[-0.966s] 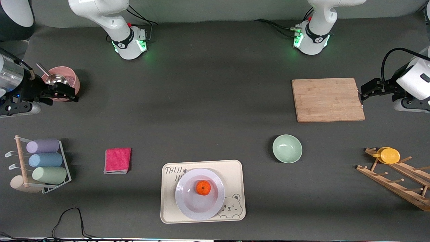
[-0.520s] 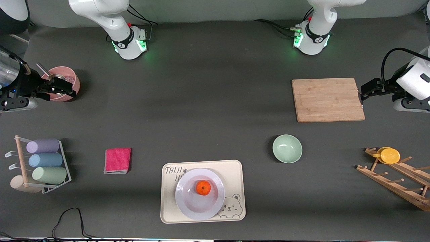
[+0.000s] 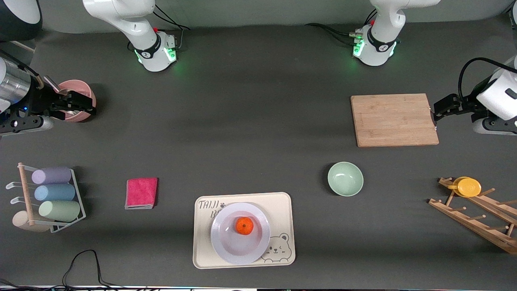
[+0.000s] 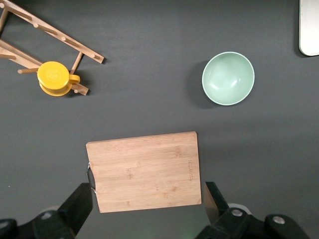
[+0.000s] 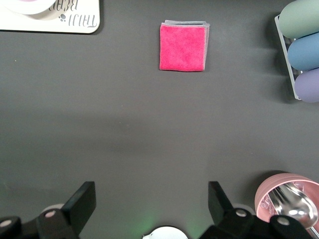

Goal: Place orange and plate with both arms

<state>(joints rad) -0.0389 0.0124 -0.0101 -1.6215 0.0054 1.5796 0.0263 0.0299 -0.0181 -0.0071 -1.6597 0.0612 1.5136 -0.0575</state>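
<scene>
The orange (image 3: 244, 226) lies in the middle of the white plate (image 3: 226, 247), which sits on a beige bear tray (image 3: 282, 203) near the front camera. Both grippers hang far from them. My left gripper (image 3: 442, 108) is open over the table beside the wooden cutting board (image 3: 394, 120), at the left arm's end; in the left wrist view its fingers (image 4: 82, 200) stand wide with nothing between them. My right gripper (image 3: 78, 107) is open over a pink bowl (image 3: 80, 86) at the right arm's end, and the right wrist view shows it (image 5: 151, 196) empty.
A mint-green bowl (image 3: 345, 179) stands between the board and the tray. A folded pink cloth (image 3: 141, 192) and a rack of pastel cups (image 3: 52, 198) lie toward the right arm's end. A wooden peg rack with a yellow cup (image 3: 468, 187) is at the left arm's end.
The right gripper has shifted slightly over the pink bowl. The left arm, the orange and the plate have not moved.
</scene>
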